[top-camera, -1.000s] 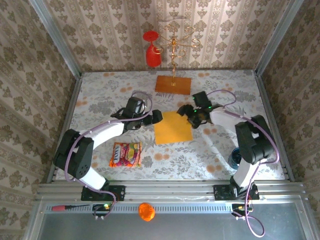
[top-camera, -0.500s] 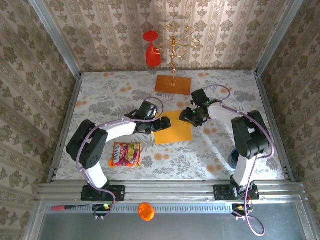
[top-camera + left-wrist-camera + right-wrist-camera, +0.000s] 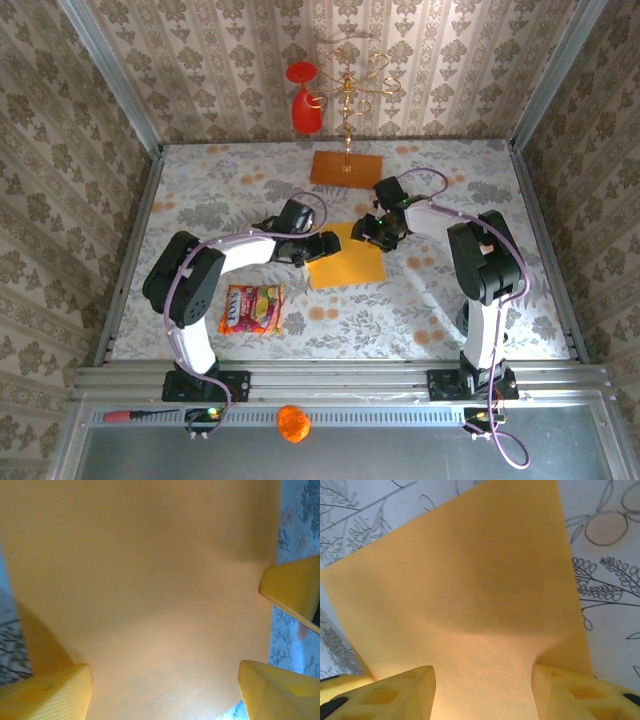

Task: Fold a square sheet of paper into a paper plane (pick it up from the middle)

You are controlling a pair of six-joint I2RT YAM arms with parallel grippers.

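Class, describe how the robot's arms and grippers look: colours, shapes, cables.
The left arm and right arm have white shells, black joints and looping lilac cables. The left gripper and right gripper are black with blocky yellow fingers.

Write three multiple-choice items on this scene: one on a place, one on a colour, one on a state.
1. Relative to the square sheet of paper, the snack packet lies: A. on top; B. to its left, nearer the arm bases; C. behind it, by the wall.
2. The glass hanging on the stand is: A. blue; B. red; C. clear.
3. The sheet is: A. a folded dart; B. crumpled; C. unfolded on the table.
Key: B, the top view shows it near-left; B, plainly red; C, a plain flat square.
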